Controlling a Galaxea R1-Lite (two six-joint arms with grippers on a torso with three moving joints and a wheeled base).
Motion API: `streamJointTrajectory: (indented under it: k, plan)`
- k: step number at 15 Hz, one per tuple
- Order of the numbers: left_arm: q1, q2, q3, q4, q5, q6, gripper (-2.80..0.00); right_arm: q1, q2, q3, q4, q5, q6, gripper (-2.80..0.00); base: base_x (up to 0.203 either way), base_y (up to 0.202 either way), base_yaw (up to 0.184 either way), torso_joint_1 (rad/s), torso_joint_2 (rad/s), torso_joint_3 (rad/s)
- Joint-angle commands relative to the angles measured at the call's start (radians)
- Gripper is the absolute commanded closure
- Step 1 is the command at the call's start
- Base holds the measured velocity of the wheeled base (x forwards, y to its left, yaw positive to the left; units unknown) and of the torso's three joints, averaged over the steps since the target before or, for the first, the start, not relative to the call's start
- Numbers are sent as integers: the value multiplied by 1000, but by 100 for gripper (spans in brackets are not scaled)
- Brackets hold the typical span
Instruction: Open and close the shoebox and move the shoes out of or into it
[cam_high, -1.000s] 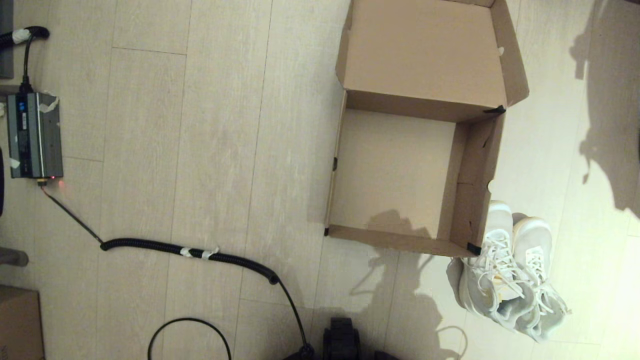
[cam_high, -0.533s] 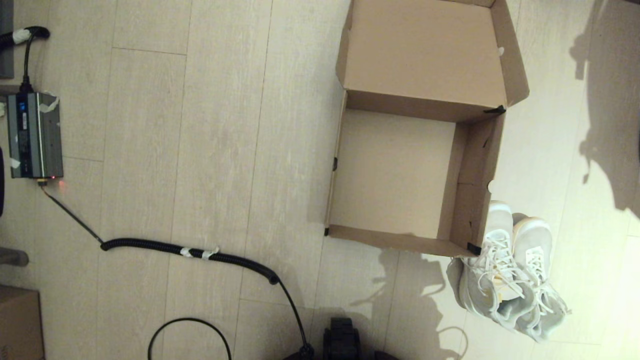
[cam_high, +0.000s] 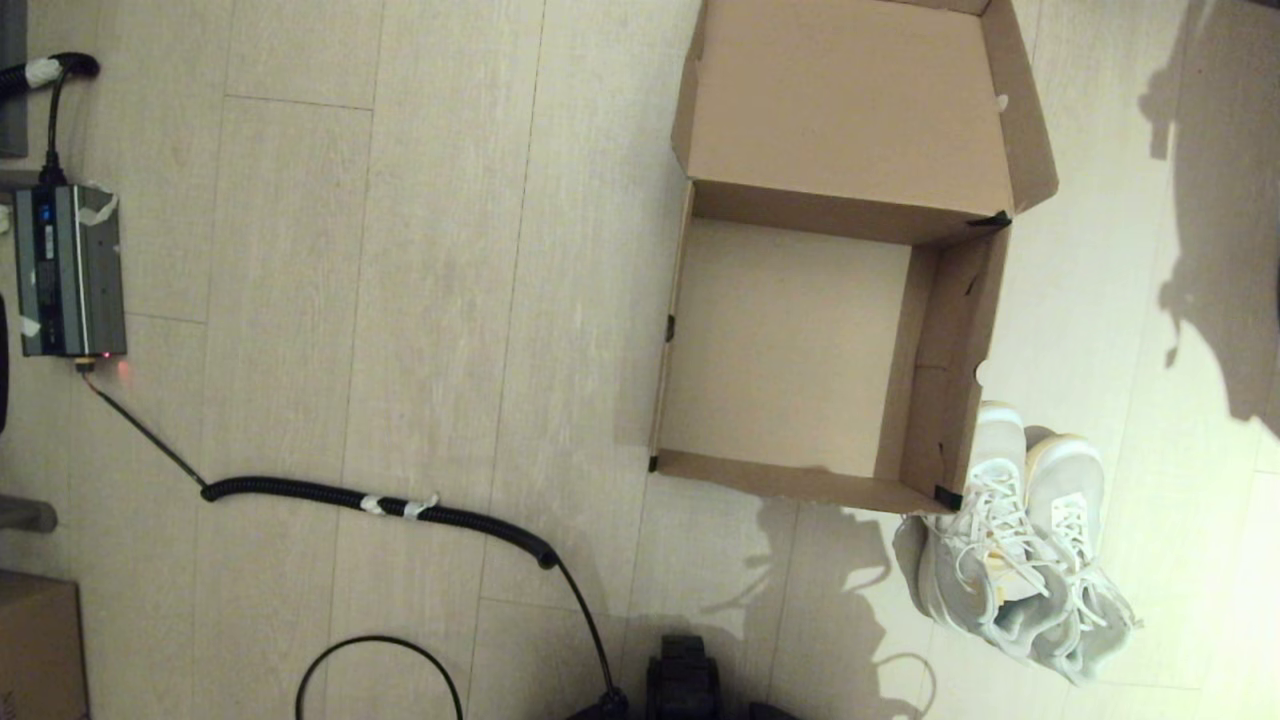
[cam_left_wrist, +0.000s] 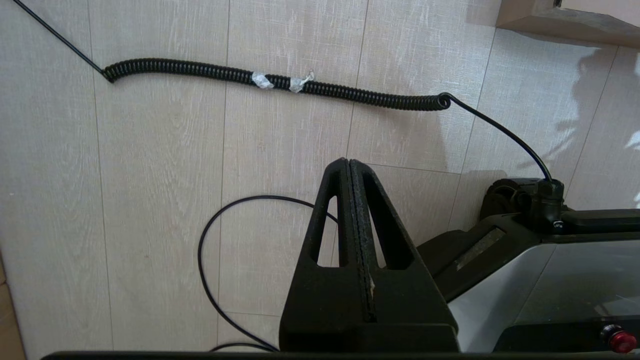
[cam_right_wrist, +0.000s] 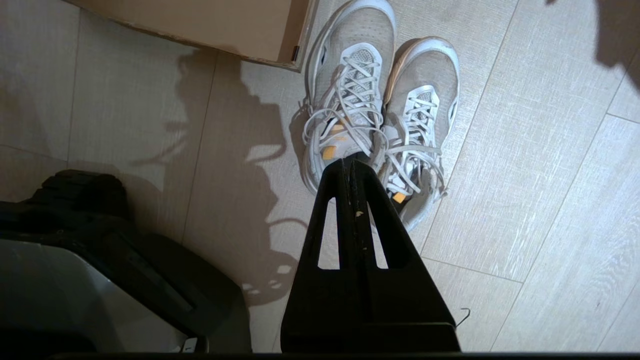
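The brown shoebox (cam_high: 945, 350) stands open and empty on the floor, right of centre in the head view, its lid (cam_high: 850, 100) folded back on the far side. The white shoes (cam_high: 1020, 540) (cam_right_wrist: 372, 107) sit side by side on the floor at the box's near right corner. My right gripper (cam_right_wrist: 350, 165) is shut and empty, held above the floor just short of the shoes' heels. My left gripper (cam_left_wrist: 348, 162) is shut and empty over bare floor near the robot base. Neither gripper shows in the head view.
A black coiled cable (cam_high: 400, 505) (cam_left_wrist: 280, 85) runs across the floor left of the box to a grey power unit (cam_high: 68, 270). A thin black wire loop (cam_high: 380, 660) lies near the base (cam_high: 685, 680). A darker carton (cam_high: 35, 645) sits at the lower left.
The arm's shadow has slid off the box's near floor onto the floorboards in front. Box and shoes have not moved.
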Motion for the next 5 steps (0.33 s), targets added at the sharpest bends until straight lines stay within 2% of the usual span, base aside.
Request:
streamJointTrajectory:
  k: [1, 5]
  plan:
    - [0, 1, 0, 0, 1, 0, 0, 1, 4, 0, -1, 2, 2, 0, 0, 0, 0, 0, 0, 0]
    - [0, 1, 0, 0, 1, 0, 0, 1, 4, 0, -2, -3, 15, 0, 0, 0, 0, 0, 0, 0]
